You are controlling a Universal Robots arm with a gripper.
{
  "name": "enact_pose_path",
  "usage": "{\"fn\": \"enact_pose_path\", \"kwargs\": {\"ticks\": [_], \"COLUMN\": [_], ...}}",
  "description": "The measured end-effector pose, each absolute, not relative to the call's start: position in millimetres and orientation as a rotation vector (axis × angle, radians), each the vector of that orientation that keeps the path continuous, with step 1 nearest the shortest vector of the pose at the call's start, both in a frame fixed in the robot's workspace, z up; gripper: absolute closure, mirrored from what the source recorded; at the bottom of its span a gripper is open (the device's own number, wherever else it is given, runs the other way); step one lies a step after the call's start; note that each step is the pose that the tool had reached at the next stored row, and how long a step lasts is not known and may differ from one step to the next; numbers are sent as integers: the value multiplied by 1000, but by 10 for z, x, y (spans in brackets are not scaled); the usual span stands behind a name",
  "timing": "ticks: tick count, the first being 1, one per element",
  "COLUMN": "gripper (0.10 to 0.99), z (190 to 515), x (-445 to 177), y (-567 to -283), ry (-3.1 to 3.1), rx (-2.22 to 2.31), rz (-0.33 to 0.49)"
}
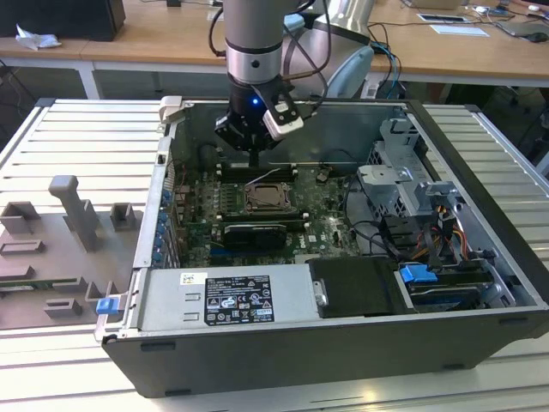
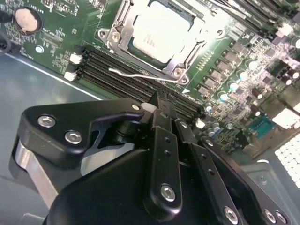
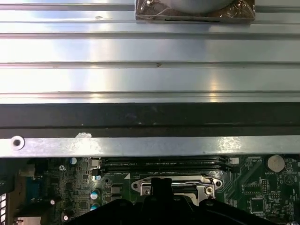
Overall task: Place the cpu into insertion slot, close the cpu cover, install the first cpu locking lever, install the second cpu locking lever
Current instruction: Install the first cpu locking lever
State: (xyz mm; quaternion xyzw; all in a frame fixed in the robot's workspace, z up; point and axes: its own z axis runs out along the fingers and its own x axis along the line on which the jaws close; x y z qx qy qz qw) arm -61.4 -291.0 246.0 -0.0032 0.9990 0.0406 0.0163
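Silvery cpu cover (image 2: 125, 26) frames the cpu (image 2: 161, 30) in the insertion slot (image 2: 111, 36); hand (image 2: 161, 101) clenched, empty.

Cameras: one high, two close.
The exterior view looks down into the open dark-grey computer case (image 1: 257, 360), grey arm (image 1: 253, 43) at twelve o'clock; both wrist views sit close over its green motherboard (image 3: 253, 187), sharing the silvery square-framed cpu cover (image 2: 192, 54).

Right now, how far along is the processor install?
Done: the silvery square cpu sits in the metal-rimmed insertion slot, with the thin silvery frame cover down around it. In hand: the shut black tool hangs just beside a thin silver wire lever. Left: that lever looks loose over the black memory slots, not hooked down; the other lever I cannot judge.
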Motion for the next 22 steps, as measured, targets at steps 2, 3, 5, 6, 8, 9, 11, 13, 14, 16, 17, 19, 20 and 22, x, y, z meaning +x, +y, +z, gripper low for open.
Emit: {"fn": "enact_pose_path", "kwargs": {"ticks": [2,3,5,6,8,9,11,13,14,16,17,19,20,22], "gripper": [980,980,980,980,980,980,980,980,980,980,980,980,980,980], "z": [2436,2420,2377,2362,2341,2326,2304,2286,2281,2273,2271,2266,2264,2259], "x": [-600,-583,-536,-531,-529,-528,-510,-483,-473,-452,-447,-440,-435,-425], "y": [-2909,-2909,-2909,-2909,-2908,-2908,-2903,-2898,-2896,-2897,-2896,-2896,-2895,-2894], "ry": [3107,3107,3107,3107,3106,3105,3104,3104,3104,3104,3103,3102,3102,3101], "rx": [-30,-31,-36,-42,-92,-120,-128,-129,-130,-131,-131,-130,-130,-130], "rz": [126,127,126,126,127,127,127,128,130,138,143,157,163,168]}}
